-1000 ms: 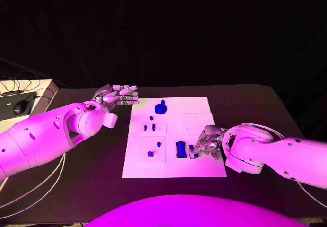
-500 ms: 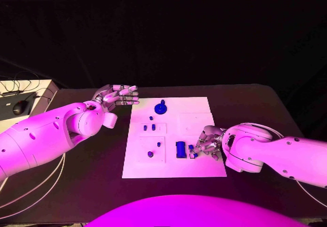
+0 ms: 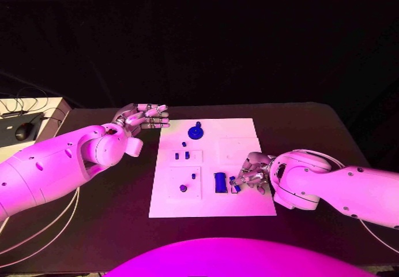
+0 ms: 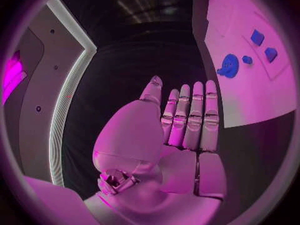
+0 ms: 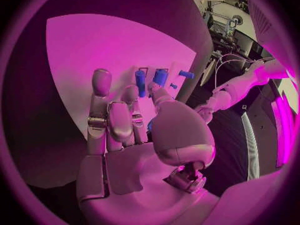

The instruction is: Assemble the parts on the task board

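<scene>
Off the tabletop's (image 3: 100, 231) left edge: pale box (image 3: 29, 112) carrying a dark mouse (image 3: 25, 131) and a black cable; pale cables (image 3: 50, 225) trailing over the near-left corner. Black backdrop behind the far edge.

White task board (image 3: 249, 205) lying mid-tabletop, long side running far to near. Right arm reaching in over the tabletop's right side, its bulk covering part of the board's right edge; right hand (image 3: 252, 175) down at that edge, near half of the board, fingers (image 3: 242, 180) curled beside a blue oblong part (image 3: 220, 182). Small blue piece (image 3: 233, 188) at the fingertips; cannot tell whether pinched or merely touched. Right wrist view: fingers bent toward two blue cylinders (image 5: 150, 80) lying on the white surface, contact unclear.

Left hand (image 3: 146, 117) raised beyond the board's far-left corner, clear of it, holding nothing; fingers straight and side by side, thumb apart in left wrist view.

Parts on board: round blue disc (image 3: 195, 132) near the far edge, gear-like in left wrist view; tiny peg (image 3: 184, 143) just nearer than it; two short upright pieces (image 3: 182, 155) in a raised square pocket at mid-left; small pin (image 3: 194, 175) and a dark oval piece (image 3: 184, 187) in the nearer left pocket. All blue, small against the white plate
</scene>
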Motion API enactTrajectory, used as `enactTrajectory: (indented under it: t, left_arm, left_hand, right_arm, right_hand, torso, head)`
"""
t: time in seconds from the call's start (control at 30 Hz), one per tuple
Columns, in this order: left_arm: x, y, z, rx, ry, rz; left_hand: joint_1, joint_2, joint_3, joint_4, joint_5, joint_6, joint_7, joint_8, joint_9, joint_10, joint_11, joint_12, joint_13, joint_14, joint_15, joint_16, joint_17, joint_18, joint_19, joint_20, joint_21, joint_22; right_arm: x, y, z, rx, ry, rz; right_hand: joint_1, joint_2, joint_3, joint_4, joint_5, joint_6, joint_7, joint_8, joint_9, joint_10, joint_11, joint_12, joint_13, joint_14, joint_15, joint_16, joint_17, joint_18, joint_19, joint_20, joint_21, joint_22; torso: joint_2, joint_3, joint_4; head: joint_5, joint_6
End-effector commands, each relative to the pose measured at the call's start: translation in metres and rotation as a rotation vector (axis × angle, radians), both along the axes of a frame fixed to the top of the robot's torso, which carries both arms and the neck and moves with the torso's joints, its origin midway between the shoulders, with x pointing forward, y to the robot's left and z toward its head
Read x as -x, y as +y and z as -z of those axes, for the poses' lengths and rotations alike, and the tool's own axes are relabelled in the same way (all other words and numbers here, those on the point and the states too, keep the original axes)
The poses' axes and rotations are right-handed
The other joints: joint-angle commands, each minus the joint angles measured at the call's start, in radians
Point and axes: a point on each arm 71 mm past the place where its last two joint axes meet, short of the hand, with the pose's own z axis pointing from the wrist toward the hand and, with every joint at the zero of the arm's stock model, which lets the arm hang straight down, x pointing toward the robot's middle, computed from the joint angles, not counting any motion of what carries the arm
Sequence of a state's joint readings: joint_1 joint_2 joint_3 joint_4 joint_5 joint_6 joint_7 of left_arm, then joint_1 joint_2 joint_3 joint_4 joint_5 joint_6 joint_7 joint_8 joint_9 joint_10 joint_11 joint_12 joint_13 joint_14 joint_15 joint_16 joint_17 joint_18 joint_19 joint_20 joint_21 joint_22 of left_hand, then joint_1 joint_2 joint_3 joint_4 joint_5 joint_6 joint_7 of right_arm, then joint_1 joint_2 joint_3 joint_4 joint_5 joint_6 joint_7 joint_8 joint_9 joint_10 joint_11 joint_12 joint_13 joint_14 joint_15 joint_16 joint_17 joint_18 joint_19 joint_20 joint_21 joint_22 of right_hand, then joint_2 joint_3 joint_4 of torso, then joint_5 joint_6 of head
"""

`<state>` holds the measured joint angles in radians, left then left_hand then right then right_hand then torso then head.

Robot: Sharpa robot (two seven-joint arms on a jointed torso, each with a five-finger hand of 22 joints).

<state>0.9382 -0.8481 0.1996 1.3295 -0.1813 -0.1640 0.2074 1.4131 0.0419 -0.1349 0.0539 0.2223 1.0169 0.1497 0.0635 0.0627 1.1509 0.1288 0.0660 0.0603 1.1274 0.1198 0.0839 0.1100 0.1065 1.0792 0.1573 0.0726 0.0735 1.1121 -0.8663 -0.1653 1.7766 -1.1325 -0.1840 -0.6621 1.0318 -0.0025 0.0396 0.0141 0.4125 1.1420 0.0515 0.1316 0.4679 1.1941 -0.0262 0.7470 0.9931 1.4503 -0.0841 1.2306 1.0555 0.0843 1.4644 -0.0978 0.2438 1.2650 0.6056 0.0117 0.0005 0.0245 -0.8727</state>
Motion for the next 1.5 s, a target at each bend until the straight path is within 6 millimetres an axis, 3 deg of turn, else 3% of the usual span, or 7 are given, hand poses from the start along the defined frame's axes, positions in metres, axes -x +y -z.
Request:
enactTrajectory:
  t: [0.03, 0.7, 0.93, 1.07, 1.23, 1.43, 1.5]
  left_arm:
    - [0.001, -0.003, 0.0, 0.011, -0.002, 0.02]
    - [0.001, -0.002, 0.001, 0.01, 0.001, 0.021]
    - [0.001, -0.003, 0.001, 0.011, -0.001, 0.021]
    - [0.001, -0.003, 0.0, 0.015, -0.016, 0.016]
    - [0.0, -0.002, -0.001, 0.03, -0.059, -0.008]
    - [0.001, 0.0, -0.002, 0.051, -0.099, -0.045]
    - [0.001, 0.001, -0.002, 0.056, -0.109, -0.058]
  left_hand:
    - [0.001, 0.005, 0.001, -0.001, 0.002, -0.003, 0.007, -0.001, -0.001, -0.004, -0.001, -0.004, 0.0, 0.0, -0.002, 0.004, -0.001, -0.004, -0.002, -0.002, 0.0, 0.0]
    - [0.001, 0.006, 0.002, 0.001, 0.002, -0.003, 0.007, -0.001, -0.001, -0.004, 0.0, -0.004, 0.0, -0.001, -0.002, 0.003, -0.001, -0.004, -0.003, -0.002, 0.0, -0.001]
    - [0.001, 0.006, 0.002, 0.001, 0.002, -0.003, 0.007, -0.001, -0.001, -0.004, 0.0, -0.004, 0.0, -0.001, -0.002, 0.003, -0.001, -0.004, -0.003, -0.002, 0.0, -0.001]
    - [0.001, 0.004, 0.001, 0.0, 0.002, -0.002, 0.005, -0.001, -0.001, -0.002, -0.001, -0.003, 0.0, 0.0, -0.002, 0.004, -0.001, -0.004, -0.002, -0.002, 0.0, 0.0]
    - [0.004, 0.006, 0.002, -0.001, 0.001, 0.014, -0.006, 0.0, -0.001, 0.015, -0.009, -0.004, 0.0, 0.009, -0.006, 0.007, 0.001, -0.003, 0.002, -0.004, 0.002, 0.0]
    - [0.009, 0.014, 0.007, 0.001, 0.0, 0.039, -0.016, -0.001, -0.001, 0.039, -0.017, -0.006, 0.0, 0.021, -0.011, -0.008, 0.002, -0.005, 0.002, -0.005, 0.001, 0.0]
    - [0.013, 0.015, 0.008, 0.001, -0.002, 0.045, -0.018, -0.002, -0.001, 0.046, -0.02, -0.007, -0.001, 0.029, -0.012, -0.021, 0.006, -0.005, 0.002, -0.005, 0.001, 0.0]
  right_arm:
    - [0.0, 0.002, -0.002, -0.022, -0.015, -0.001]
    - [0.003, -0.003, -0.003, -0.018, -0.02, -0.012]
    - [0.003, -0.011, -0.005, -0.052, -0.051, -0.011]
    - [-0.002, -0.019, -0.01, -0.197, -0.117, 0.027]
    - [-0.015, -0.032, -0.021, -0.507, -0.229, 0.09]
    - [-0.039, -0.056, -0.027, -0.747, -0.329, 0.21]
    - [-0.049, -0.065, -0.028, -0.79, -0.36, 0.245]
  right_hand:
    - [-0.004, 0.008, -0.008, 0.002, 0.003, 0.003, 0.001, 0.005, 0.001, 0.004, 0.0, 0.0, 0.001, 0.0, -0.003, -0.005, -0.002, -0.002, 0.04, -0.001, -0.001, -0.003]
    - [0.007, 0.011, -0.012, 0.001, 0.004, 0.004, 0.0, 0.007, 0.002, 0.006, -0.001, 0.0, 0.0, 0.0, -0.003, -0.005, -0.004, -0.003, 0.04, -0.001, 0.001, -0.003]
    - [0.057, 0.018, -0.011, -0.041, -0.059, 0.005, -0.005, 0.021, 0.013, 0.012, -0.005, 0.008, 0.005, 0.0, -0.006, -0.005, -0.003, -0.005, 0.04, -0.004, 0.008, -0.002]
    - [0.077, 0.025, -0.018, -0.047, -0.08, -0.016, 0.006, 0.009, 0.007, 0.004, 0.001, 0.009, 0.007, -0.002, -0.002, -0.015, -0.014, -0.004, 0.035, -0.002, -0.02, -0.009]
    - [0.128, 0.03, -0.025, -0.063, -0.11, -0.03, 0.022, -0.018, -0.013, -0.021, 0.012, 0.002, 0.002, -0.017, 0.004, -0.092, -0.097, 0.002, 0.01, 0.007, -0.156, -0.056]
    - [0.164, 0.042, -0.036, -0.08, -0.116, -0.056, 0.04, -0.054, -0.052, -0.048, 0.026, -0.044, -0.059, -0.036, 0.013, -0.296, -0.283, -0.009, -0.039, 0.018, -0.178, -0.142]
    - [0.171, 0.045, -0.035, -0.084, -0.13, -0.089, 0.061, -0.062, -0.075, -0.073, 0.038, -0.093, -0.107, -0.072, 0.025, -0.354, -0.31, -0.018, -0.09, 0.029, -0.182, -0.182]
  torso:
    - [-0.001, -0.0003, 0.0006]
    - [-0.001, 0.0004, -0.0002]
    - [-0.001, 0.0008, -0.001]
    - [-0.002, 0.0001, -0.001]
    - [-0.003, 0.0004, 0.0]
    - [-0.007, -0.0025, -0.0013]
    - [-0.01, -0.0057, -0.0022]
  head:
    - [0.0, 0.0]
    - [0.001, 0.0]
    - [0.0, 0.0]
    - [-0.001, 0.0]
    - [-0.001, 0.003]
    - [-0.002, 0.029]
    - [-0.003, 0.04]
